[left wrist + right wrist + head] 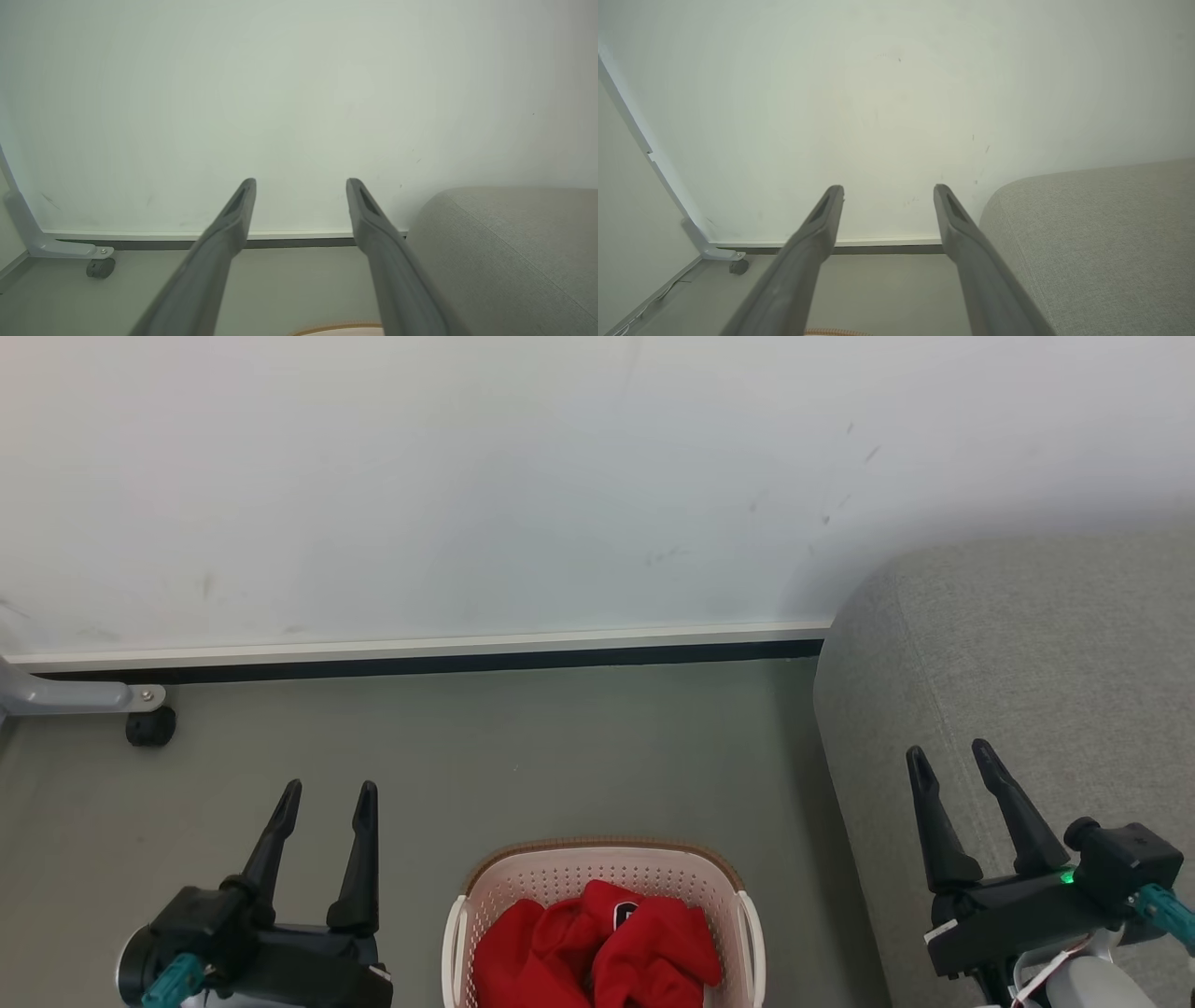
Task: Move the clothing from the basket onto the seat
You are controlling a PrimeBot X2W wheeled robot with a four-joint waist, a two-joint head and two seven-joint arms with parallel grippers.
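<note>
Inside cream basket [560, 877], heaped red clothing [597, 957] with small black-and-white logo [624, 915], unreadable. Left gripper [330, 789] and right gripper [948, 749] spread wide, empty.

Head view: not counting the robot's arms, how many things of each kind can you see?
Red clothes heap: 1
Basket: 1
Sofa: 1
Wheel: 1
Total: 4

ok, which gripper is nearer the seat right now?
Right. In the head view the right gripper shows against the rounded end of the seat, jaws open. The left gripper is over the floor, beyond the basket from the seat.
</note>
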